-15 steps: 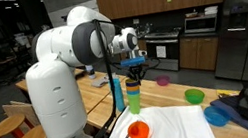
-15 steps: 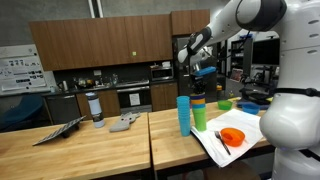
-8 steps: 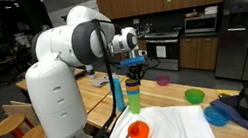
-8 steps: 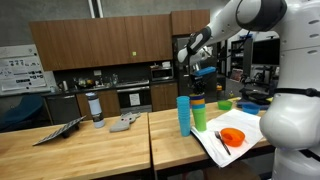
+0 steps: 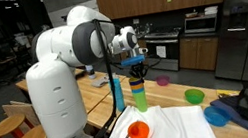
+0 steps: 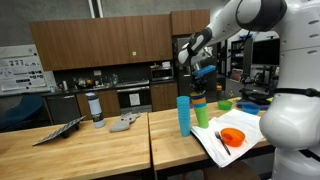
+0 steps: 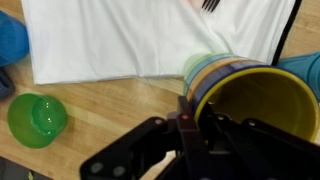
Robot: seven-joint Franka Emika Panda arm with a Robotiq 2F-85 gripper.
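Note:
My gripper [image 7: 194,106] is shut on the rim of a yellow cup [image 7: 262,108], the top of a nested stack with a green cup at the bottom. In both exterior views the gripper [image 5: 136,70] [image 6: 197,91] points down onto the cup stack [image 5: 140,97] [image 6: 201,113], at the edge of a white cloth [image 5: 175,129]. Nested blue cups stand right beside the stack. I cannot tell whether the stack rests on the table.
An orange bowl [image 5: 138,132] [image 6: 231,137] and a fork [image 7: 210,5] lie on the white cloth [image 7: 130,35]. A green bowl [image 5: 194,96] [image 7: 35,118] sits on the wooden table [image 5: 95,88]. Blue items [image 5: 221,114] lie further off. Stools [image 5: 10,127] stand beside the robot base.
The gripper has shifted the cup stack slightly sideways, away from the blue cups. Its grip on the rim has tightened slightly.

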